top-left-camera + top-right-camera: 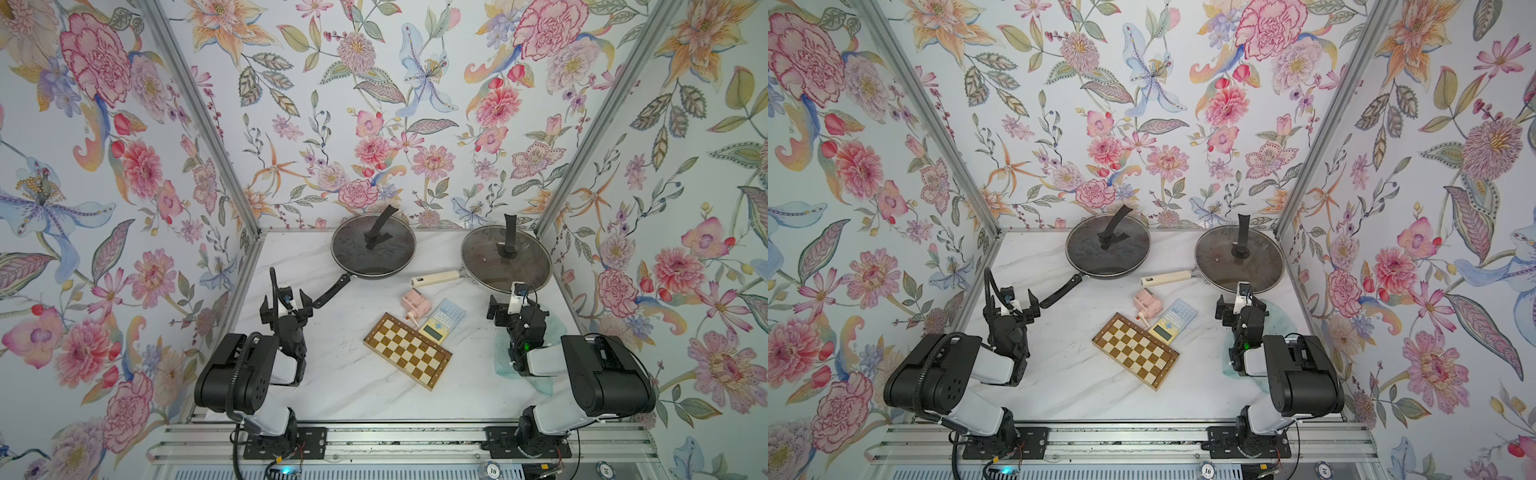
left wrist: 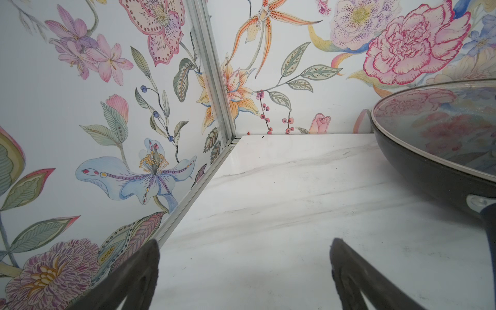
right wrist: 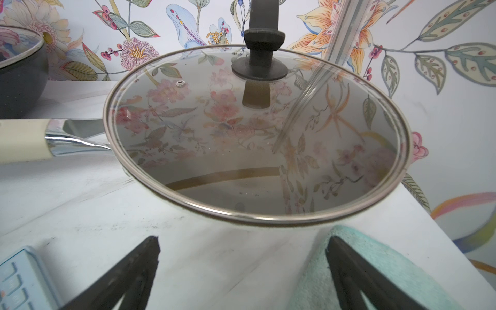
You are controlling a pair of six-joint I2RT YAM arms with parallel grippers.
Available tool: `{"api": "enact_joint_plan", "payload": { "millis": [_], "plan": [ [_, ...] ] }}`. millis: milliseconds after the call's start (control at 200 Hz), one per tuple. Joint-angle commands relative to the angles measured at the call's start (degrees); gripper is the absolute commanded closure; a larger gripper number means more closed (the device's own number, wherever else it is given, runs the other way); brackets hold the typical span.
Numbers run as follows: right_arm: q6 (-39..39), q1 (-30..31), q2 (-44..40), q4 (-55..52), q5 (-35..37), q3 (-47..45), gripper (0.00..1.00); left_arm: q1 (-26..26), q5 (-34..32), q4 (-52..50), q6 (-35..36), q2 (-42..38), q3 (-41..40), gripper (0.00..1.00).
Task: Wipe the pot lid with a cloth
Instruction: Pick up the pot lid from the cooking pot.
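Starting with the white marble-veined tabletop (image 1: 353, 390), you have two covered pans against the back wall: a dark pan with a black handle (image 1: 332, 291) at upper centre of both top views, and a pale pan with a cream handle (image 1: 436, 277) at upper right, capped by the steel-rimmed round glass lid (image 1: 505, 259) with its upright black knob. Which lid is meant I cannot tell for sure; the right one sits nearest the rag, so treat it as the target. The soft mint-green cloth (image 3: 389, 255) lies flat at lower right of the top views, mostly under the right arm, just short of that pan. Nothing is held: the right gripper (image 3: 241, 241) hangs spread wide, one finger above the cloth, and the left gripper (image 2: 244, 241) is equally spread over bare table near the black handle. Shift the right jaws further onto the fabric, drop straight down, pinch a thick fold rather than the thin border, and lift clear before swinging over the glass, avoiding the brown-and-cream checkered wooden board (image 1: 407, 351) at centre.
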Motion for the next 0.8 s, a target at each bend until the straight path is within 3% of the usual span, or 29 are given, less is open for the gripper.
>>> {"api": "enact_joint_plan", "payload": {
  "millis": [0,445,520,570,640,726,796],
  "plan": [
    [0.87,0.11,-0.16,1.07,-0.5,1.0,0.01,0.04,0.7,1.06,0.7,-0.17,0.08,0.0],
    [0.88,0.09,-0.14,0.92,-0.63,1.16,0.01,-0.04,1.31,2.12,0.95,-0.28,-0.47,0.01],
    [0.75,0.5,-1.41,0.94,0.99,0.97,0.01,-0.57,1.63,2.66,2.0,-3.16,-2.21,0.0],
    [0.56,0.93,-5.22,-5.74,1.91,2.76,0.01,-1.51,1.5,0.11,3.02,-6.71,-2.71,0.0],
    [2.22,0.88,-11.28,-22.91,2.9,9.06,0.01,-2.49,2.16,-10.15,4.27,-14.3,-1.43,0.01],
    [5.34,0.58,-16.78,-38.93,2.09,16.44,0.01,-2.91,2.53,-26.96,1.31,-23.27,6.58,0.0],
    [7.91,0.81,-20.82,-45.88,-0.45,19.83,0.01,-3.2,3.81,-37.62,-0.8,-27.83,12.25,0.01]
  ]
}}
